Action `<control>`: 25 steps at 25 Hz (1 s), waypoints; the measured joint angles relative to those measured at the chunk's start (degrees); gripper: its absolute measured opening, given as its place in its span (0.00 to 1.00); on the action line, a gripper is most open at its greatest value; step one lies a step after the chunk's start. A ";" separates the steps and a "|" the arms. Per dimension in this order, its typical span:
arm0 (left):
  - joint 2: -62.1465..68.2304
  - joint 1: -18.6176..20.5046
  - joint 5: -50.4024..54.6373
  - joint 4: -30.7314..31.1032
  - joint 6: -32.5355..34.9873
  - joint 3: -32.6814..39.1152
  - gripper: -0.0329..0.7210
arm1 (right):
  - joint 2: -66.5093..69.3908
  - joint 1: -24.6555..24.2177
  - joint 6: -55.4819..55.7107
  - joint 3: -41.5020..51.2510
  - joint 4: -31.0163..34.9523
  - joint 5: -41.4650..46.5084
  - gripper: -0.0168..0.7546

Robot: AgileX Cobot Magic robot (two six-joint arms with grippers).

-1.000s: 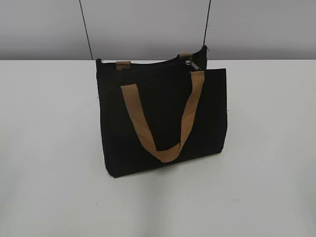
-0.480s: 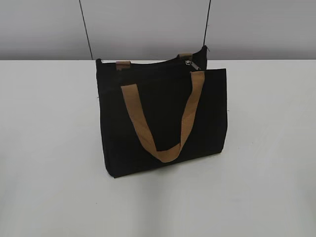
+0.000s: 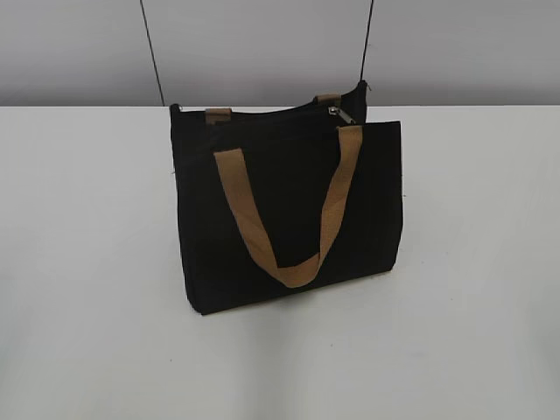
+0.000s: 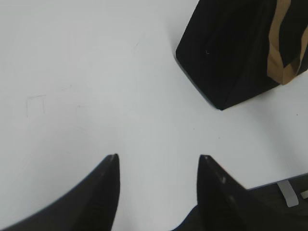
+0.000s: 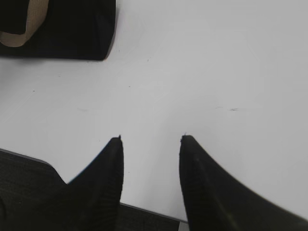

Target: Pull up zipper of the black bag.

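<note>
The black bag (image 3: 289, 210) stands upright mid-table in the exterior view, a tan strap handle (image 3: 289, 262) hanging down its front. The zipper runs along its top edge, with the silver slider (image 3: 335, 112) near the right end. Neither gripper shows in the exterior view. In the left wrist view my left gripper (image 4: 158, 159) is open and empty over bare table, the bag's lower corner (image 4: 226, 62) far off at upper right. In the right wrist view my right gripper (image 5: 151, 139) is open and empty, the bag's corner (image 5: 77, 33) at upper left.
The white table (image 3: 472, 289) stretches around the bag. A grey wall with two thin black cables (image 3: 151, 52) stands behind it. The table's near edge and dark floor show at the bottom of the right wrist view (image 5: 29, 178).
</note>
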 joint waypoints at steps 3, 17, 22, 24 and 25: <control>0.00 0.00 0.00 0.00 0.00 0.00 0.56 | 0.00 0.00 0.00 0.00 0.00 0.00 0.42; -8.23 9.01 0.06 0.22 0.00 0.00 0.55 | -3.34 -0.43 0.05 0.06 0.00 -0.05 0.42; -8.46 14.62 0.01 -0.31 0.00 0.05 0.55 | -3.34 -5.32 0.05 0.11 0.00 -0.05 0.42; -8.46 15.99 0.01 0.22 0.00 0.05 0.54 | -3.34 -7.79 0.05 0.11 0.00 -0.05 0.42; -8.46 16.84 0.01 -0.31 0.00 0.05 0.53 | -3.34 -9.05 0.05 0.11 0.00 -0.05 0.42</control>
